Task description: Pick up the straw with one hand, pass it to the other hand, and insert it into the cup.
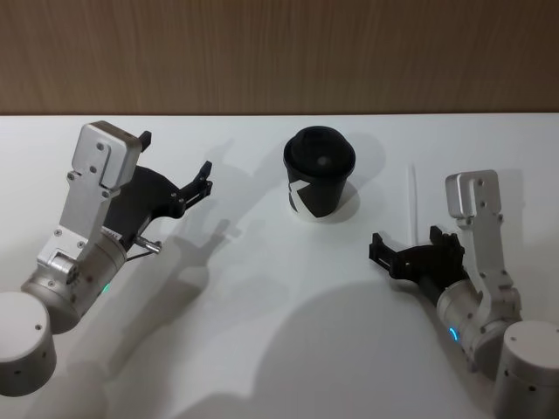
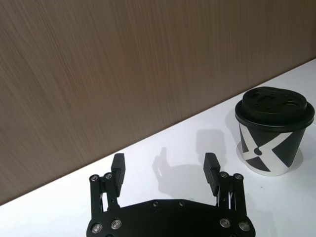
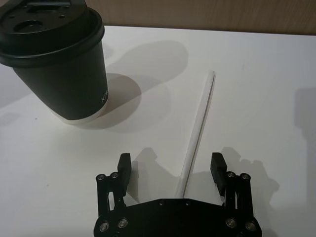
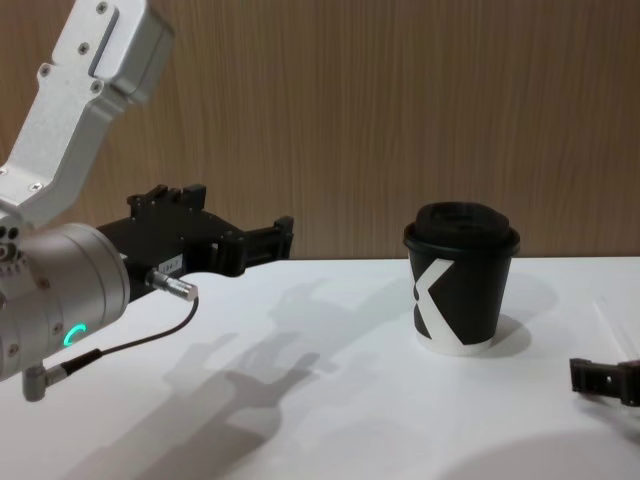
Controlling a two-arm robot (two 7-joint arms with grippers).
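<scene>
The white straw (image 1: 413, 196) lies flat on the table, right of the black cup (image 1: 318, 175). The cup stands upright with its lid on, near the middle of the table's far side. My right gripper (image 1: 404, 238) is open just short of the straw's near end. In the right wrist view the straw (image 3: 197, 131) runs out from between the open fingers (image 3: 217, 165), with the gripper (image 3: 171, 165) above the table and the cup (image 3: 64, 64) off to one side. My left gripper (image 1: 179, 159) hangs open and empty, raised left of the cup (image 2: 271, 133).
A wood-panelled wall (image 1: 279, 52) closes off the table's far edge. The white table (image 1: 262, 297) is bare between the two arms and in front of the cup. A thin dark cable with a metal plug (image 4: 170, 285) hangs from the left arm.
</scene>
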